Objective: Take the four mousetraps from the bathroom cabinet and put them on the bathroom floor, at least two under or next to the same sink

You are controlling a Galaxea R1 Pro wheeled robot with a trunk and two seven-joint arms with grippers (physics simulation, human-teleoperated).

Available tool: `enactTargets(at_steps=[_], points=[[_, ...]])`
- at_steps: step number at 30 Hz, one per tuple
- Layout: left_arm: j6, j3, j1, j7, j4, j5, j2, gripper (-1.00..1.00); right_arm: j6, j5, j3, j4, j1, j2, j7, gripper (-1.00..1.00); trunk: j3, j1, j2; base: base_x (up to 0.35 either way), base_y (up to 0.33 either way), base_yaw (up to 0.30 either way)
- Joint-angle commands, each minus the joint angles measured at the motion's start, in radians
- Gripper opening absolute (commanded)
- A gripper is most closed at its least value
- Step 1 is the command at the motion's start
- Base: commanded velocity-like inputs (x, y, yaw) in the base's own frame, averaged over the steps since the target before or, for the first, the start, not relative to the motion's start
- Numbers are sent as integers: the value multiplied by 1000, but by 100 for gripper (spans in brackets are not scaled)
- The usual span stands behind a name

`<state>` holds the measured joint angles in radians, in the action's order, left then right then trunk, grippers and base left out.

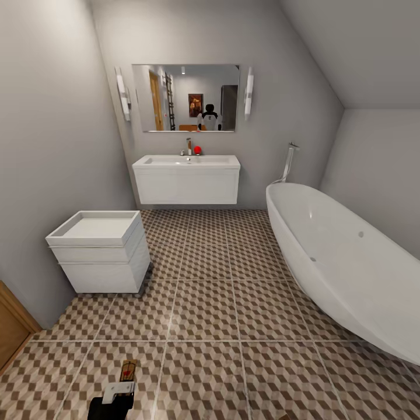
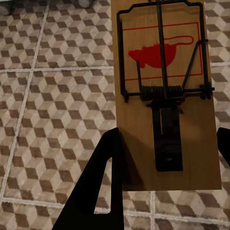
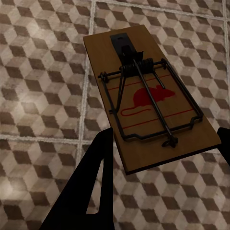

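Gripping a mousetrap (image 2: 165, 96) each (image 3: 151, 110), left gripper (image 2: 167, 158) and right gripper (image 3: 160, 163) closed.

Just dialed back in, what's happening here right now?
The robot stands on the bathroom floor facing the sink. Each gripper carries one mousetrap above the tiles: the left gripper holds the left mousetrap, the right gripper the right mousetrap. No trap lies by the sink yet.
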<state>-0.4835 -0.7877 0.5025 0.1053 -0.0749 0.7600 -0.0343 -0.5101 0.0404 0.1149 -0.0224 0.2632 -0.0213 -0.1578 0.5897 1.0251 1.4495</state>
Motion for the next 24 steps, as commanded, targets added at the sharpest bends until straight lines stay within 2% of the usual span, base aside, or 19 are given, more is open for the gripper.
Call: enactTargets(at_steps=[1,24], points=[[-3,-5,1,8,-2,-6,1,-100,-1,3,8,1,1,0,-9,-100,1,0,0,0,0,0],[-3,-6,1,8,-1,-5,1,-100,-1,3,8,1,1,0,-9,-100,1,0,0,0,0,0]])
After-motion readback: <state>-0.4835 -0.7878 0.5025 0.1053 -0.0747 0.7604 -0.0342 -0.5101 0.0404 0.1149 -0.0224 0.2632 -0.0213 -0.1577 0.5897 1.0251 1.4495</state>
